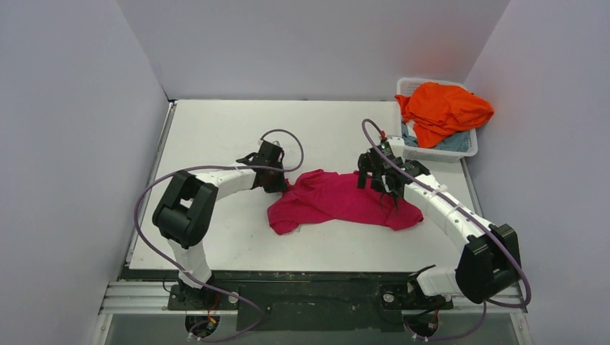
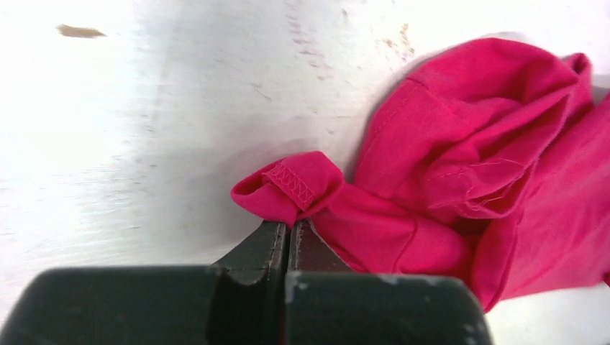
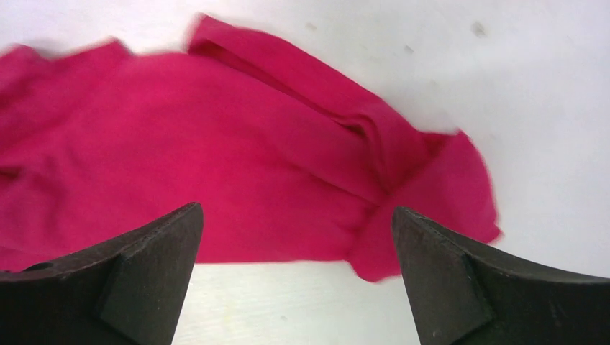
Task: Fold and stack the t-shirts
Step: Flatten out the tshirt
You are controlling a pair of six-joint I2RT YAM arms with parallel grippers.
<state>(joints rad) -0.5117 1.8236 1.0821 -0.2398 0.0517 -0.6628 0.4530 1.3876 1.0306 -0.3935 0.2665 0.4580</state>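
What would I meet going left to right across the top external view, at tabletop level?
left gripper → magenta-pink t-shirt, whose left tip it pinches → white basket holding the orange t-shirt. The right gripper hangs over the pink shirt, so it is left out.

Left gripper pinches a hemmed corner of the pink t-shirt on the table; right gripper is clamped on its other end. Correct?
Not quite. The left gripper does pinch a hemmed corner of the pink t-shirt, but the right gripper is open above it, holding nothing; the right wrist view shows this.
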